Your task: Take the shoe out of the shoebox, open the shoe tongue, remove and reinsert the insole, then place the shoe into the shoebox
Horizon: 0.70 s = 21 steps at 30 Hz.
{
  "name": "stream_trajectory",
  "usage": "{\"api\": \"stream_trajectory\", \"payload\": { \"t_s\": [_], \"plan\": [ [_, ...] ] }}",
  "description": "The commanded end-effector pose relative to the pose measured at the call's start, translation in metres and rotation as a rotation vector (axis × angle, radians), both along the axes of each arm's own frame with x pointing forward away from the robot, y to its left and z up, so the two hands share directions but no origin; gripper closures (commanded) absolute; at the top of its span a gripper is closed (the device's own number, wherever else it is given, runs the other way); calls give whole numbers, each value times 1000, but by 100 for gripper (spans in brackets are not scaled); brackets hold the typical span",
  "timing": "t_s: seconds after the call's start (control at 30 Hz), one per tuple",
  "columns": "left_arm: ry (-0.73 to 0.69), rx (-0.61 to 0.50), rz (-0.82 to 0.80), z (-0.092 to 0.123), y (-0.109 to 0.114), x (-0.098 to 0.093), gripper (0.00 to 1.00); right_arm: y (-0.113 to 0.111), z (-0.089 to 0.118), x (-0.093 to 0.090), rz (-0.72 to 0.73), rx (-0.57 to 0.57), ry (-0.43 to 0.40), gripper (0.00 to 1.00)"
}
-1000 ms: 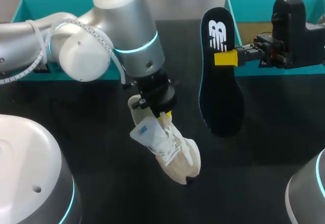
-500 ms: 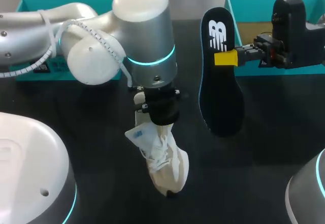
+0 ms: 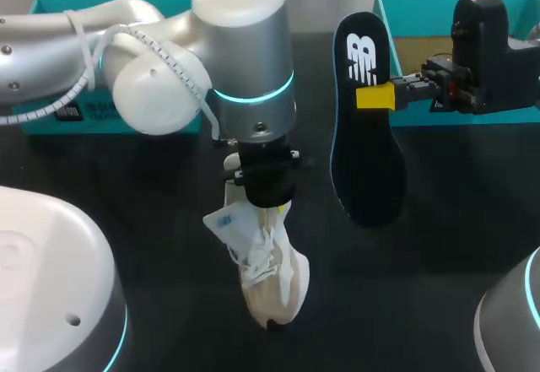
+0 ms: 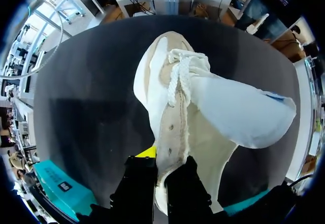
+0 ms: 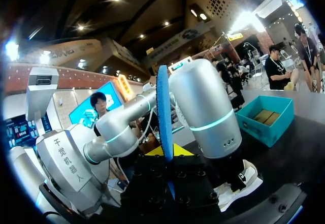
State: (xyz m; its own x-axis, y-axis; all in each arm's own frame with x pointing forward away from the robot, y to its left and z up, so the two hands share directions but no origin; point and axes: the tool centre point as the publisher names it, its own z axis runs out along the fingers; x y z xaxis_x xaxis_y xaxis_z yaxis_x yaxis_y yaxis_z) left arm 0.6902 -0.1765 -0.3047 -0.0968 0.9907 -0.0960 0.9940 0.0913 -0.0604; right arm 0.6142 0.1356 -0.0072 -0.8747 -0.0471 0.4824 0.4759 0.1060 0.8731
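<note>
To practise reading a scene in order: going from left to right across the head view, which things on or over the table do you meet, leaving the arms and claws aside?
left teal box → shoe → insole → right teal box

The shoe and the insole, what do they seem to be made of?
The shoe looks like matt cream fabric, soft and creased, with white cord laces. The insole seems foam: thin, dark smooth top, blue edge.
</note>
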Motion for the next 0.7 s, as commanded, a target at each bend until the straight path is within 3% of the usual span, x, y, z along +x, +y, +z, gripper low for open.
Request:
{"api": "stream_trajectory", "payload": {
  "t_s": [0.03, 0.43, 0.7],
  "plan": [
    [6, -5, -6, -8, -1, 2, 100, 2, 0, 1, 1, -2, 1, 100],
    [17, 5, -40, -19, -3, 2, 100, 2, 0, 1, 1, -2, 1, 100],
    [42, 7, -53, -38, -9, -1, 100, 2, 0, 1, 1, -2, 1, 100]
  ]
}}
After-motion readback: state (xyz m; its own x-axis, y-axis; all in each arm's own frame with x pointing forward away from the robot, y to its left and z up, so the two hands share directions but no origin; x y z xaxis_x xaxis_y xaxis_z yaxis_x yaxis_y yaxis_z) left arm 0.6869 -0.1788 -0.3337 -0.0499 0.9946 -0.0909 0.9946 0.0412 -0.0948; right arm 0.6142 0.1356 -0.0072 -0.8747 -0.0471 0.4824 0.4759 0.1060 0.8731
